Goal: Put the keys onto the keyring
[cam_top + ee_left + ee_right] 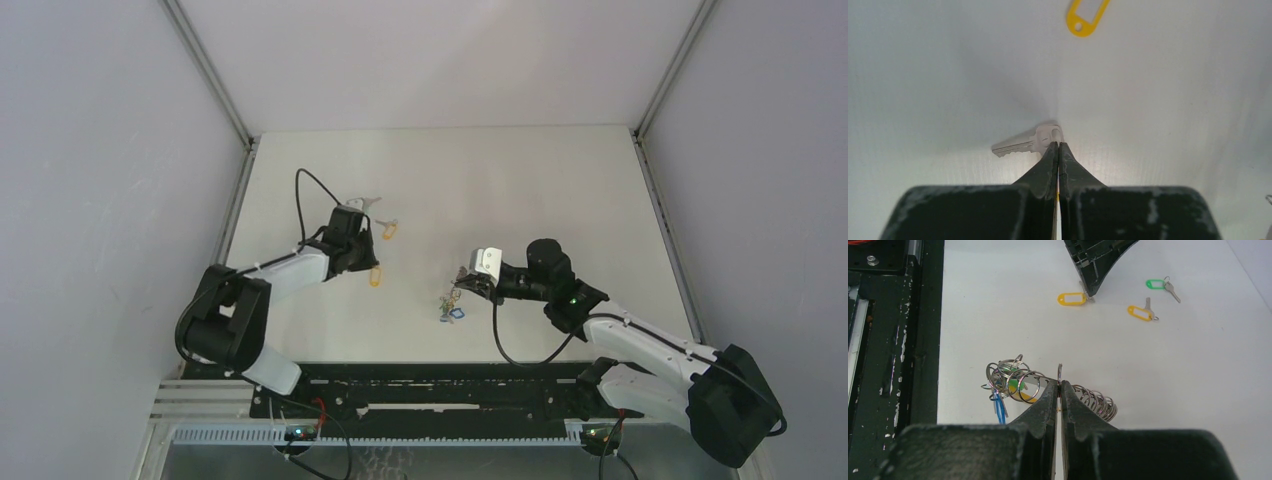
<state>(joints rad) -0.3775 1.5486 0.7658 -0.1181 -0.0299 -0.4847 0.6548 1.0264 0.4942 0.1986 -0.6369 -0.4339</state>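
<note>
My left gripper (364, 262) (1058, 145) is shut, its tips pinched at the head of a small silver key (1025, 142) that lies flat on the white table. That key's orange tag (375, 277) (1071, 299) sits just beside the fingers. A second orange-tagged key (390, 231) (1140, 313) and a green-tagged key (367, 203) (1155, 284) lie farther back. The keyring (450, 306) (1013, 380), a silvery coil with blue, green and yellow tags, hangs from my right gripper (466, 281) (1060, 384). That gripper is shut on one of its rings.
The black base rail (430, 390) (893, 340) runs along the table's near edge, close to the keyring. Grey enclosure walls (110, 170) border the table on both sides and at the back. A black cable (305, 195) arches over the left arm.
</note>
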